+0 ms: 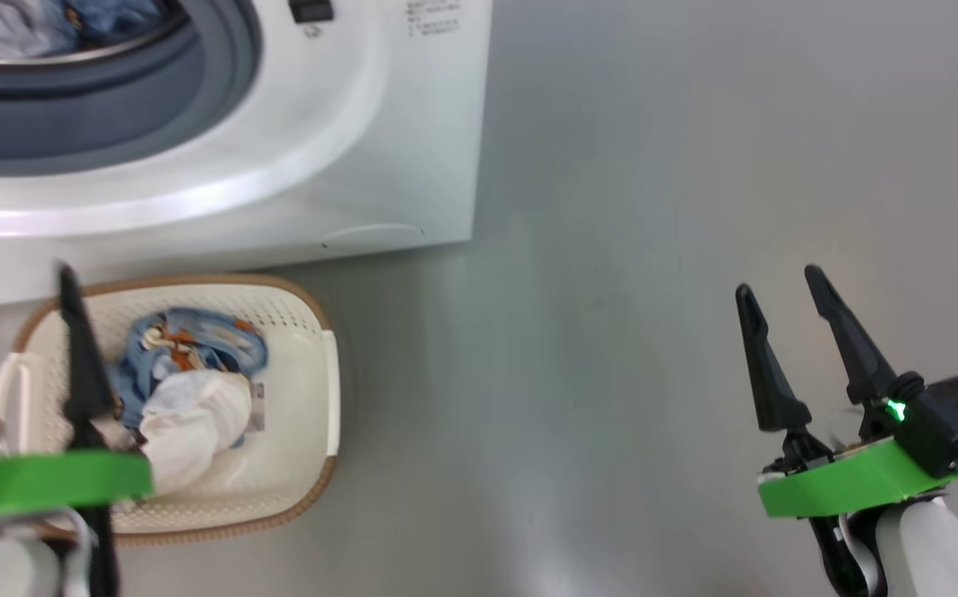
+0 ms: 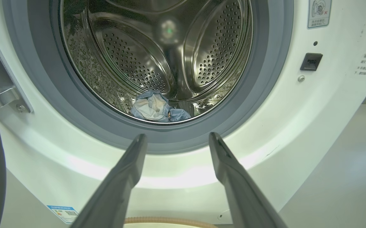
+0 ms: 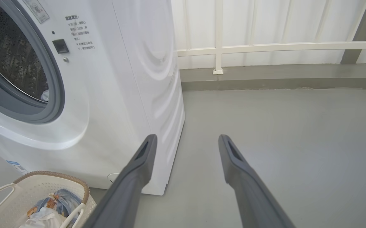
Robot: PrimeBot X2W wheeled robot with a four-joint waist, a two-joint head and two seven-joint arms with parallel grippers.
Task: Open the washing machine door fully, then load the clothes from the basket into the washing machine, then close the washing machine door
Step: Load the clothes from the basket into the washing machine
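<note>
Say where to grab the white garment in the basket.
Probably best to pinch its raised, bunched middle, coming straight down: the white garment lies heaped beside the blue printed piece, and the basket walls block a sideways approach. The open left hand hovers nearest.

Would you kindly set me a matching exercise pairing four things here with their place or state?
Things:
1. cream perforated plastic basket
2. pale blue garment
3. plain white garment
4. right gripper

Places or states:
A. inside the steel drum
B. jaws open, above bare grey floor
C. on the floor in front of the white washing machine
D. in the basket, against printed blue fabric

Pairs: 1-C, 2-A, 3-D, 4-B
</note>
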